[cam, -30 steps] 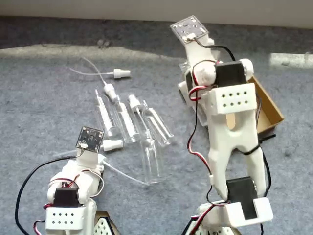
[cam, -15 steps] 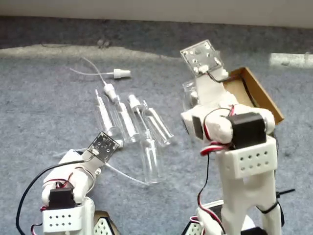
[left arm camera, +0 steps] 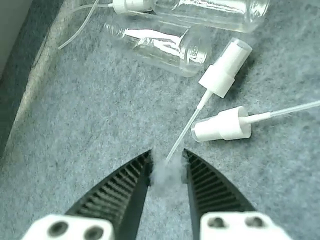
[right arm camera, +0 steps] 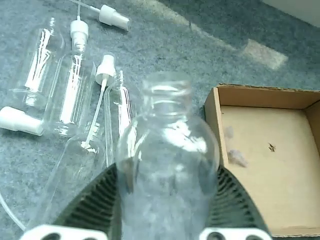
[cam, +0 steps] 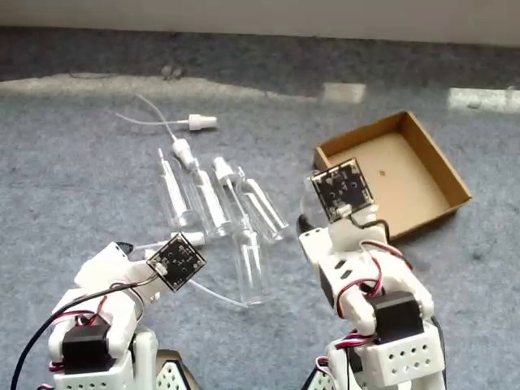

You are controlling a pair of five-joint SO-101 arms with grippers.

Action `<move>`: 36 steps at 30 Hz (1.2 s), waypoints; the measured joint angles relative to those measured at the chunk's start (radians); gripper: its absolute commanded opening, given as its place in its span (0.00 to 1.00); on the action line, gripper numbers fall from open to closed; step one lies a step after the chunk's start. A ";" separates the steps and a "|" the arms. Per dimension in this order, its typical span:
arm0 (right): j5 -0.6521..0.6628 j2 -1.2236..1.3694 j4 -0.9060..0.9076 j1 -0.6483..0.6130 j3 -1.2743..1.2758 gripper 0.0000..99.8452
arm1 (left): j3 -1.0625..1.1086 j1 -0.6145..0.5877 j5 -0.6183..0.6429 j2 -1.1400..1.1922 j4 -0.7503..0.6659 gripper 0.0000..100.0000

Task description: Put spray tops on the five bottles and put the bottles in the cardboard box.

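One bottle [right arm camera: 167,125] between right tool [right arm camera: 167,175] jaws.

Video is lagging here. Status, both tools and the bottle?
Left tool open, straddling tube of spray top. Right tool shut on uncapped bottle. Cardboard box close by, nothing between.

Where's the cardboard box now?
In the high view, the brown cardboard box sits on the right, just beyond the right tool, which holds a clear plastic bottle.
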 measured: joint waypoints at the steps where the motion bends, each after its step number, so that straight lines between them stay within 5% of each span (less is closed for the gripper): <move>1: 0.000 -0.031 -0.021 0.000 0.048 0.09 | -0.002 0.000 0.000 0.000 0.000 0.08; 9: 0.000 -0.117 -0.190 0.002 0.275 0.09 | -0.089 -0.002 -0.043 0.120 0.006 0.08; 22: -0.121 -0.123 -0.443 0.002 0.460 0.09 | -0.512 0.072 -0.247 0.962 0.075 0.08; 36: -0.126 -0.123 -0.792 0.002 0.681 0.09 | -0.848 0.272 -0.261 1.622 0.087 0.14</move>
